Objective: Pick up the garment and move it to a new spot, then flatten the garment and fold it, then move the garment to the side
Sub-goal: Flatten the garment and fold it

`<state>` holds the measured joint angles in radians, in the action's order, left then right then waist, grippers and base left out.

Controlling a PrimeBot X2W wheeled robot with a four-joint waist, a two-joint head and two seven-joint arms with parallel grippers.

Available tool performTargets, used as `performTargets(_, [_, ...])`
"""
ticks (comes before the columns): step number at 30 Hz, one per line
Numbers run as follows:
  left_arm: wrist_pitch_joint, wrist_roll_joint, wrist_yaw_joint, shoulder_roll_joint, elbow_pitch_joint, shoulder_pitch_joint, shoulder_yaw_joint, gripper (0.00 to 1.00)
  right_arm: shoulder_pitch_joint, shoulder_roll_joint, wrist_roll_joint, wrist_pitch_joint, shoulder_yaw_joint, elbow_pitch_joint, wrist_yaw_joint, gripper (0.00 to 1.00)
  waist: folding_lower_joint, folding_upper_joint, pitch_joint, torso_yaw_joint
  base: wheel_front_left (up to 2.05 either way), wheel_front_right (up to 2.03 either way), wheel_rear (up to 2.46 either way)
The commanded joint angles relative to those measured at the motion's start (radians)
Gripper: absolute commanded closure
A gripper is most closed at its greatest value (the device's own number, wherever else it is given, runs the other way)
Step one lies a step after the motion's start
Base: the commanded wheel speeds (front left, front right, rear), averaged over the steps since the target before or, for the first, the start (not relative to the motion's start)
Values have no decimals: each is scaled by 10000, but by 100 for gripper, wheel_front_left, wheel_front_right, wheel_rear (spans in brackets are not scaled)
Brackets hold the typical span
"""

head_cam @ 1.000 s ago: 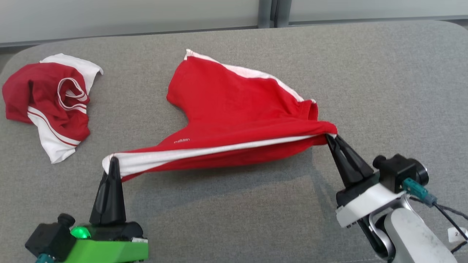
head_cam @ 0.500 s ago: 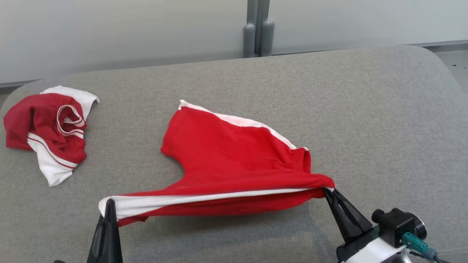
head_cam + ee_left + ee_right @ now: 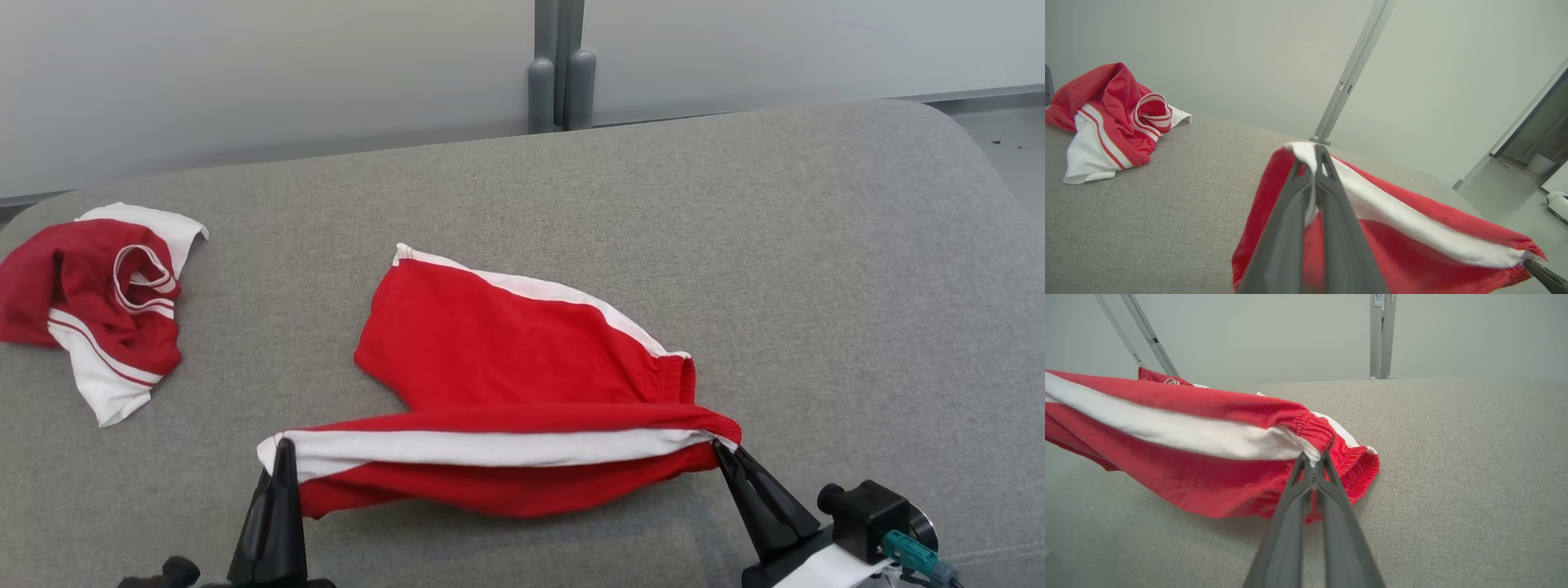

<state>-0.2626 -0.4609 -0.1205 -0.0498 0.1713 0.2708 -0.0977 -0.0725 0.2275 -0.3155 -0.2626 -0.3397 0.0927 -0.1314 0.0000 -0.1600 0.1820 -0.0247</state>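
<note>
The garment point(image 3: 506, 359) is a pair of red shorts with a white side stripe, stretched across the middle of the grey surface point(image 3: 816, 261). Its near edge hangs lifted between both grippers while the far part rests on the fabric. My left gripper point(image 3: 283, 446) is shut on the hem corner at the lower left, seen close in the left wrist view with the garment point(image 3: 1412, 237) pinched in the gripper point(image 3: 1314, 149). My right gripper point(image 3: 718, 445) is shut on the elastic waistband end, and the right wrist view shows the gripper point(image 3: 1312, 456) clamped on the garment point(image 3: 1180, 433).
A second red and white garment point(image 3: 106, 302) lies crumpled at the far left of the surface, also seen as a heap point(image 3: 1114, 118) in the left wrist view. A grey post point(image 3: 559, 65) stands behind the surface against a pale wall. Bare grey fabric spreads to the right.
The head camera has tilted, so the whole scene sits lower in the picture. The lifted near edge is now folded further over the red body, and both grippers stay shut on the garment.
</note>
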Motion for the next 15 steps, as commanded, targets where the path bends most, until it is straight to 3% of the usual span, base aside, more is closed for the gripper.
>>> performTargets(1, [-18,80,-25,-15,-174,-232,-8,100,172,-36,-70,-42,-35,114,13,100,0,0,53,12,0,0,0])
performTargets(7, [-14,104,-109,-215,-1775,-1968,-198,100,826,-349,-196,-40,227,1029,13,100,0,0,327,55,0,0,0])
performTargets(15, [-12,-167,-98,-1063,-4225,-5005,-1101,100,2180,-927,-46,43,444,2331,12,100,0,0,1267,-479,0,0,0])
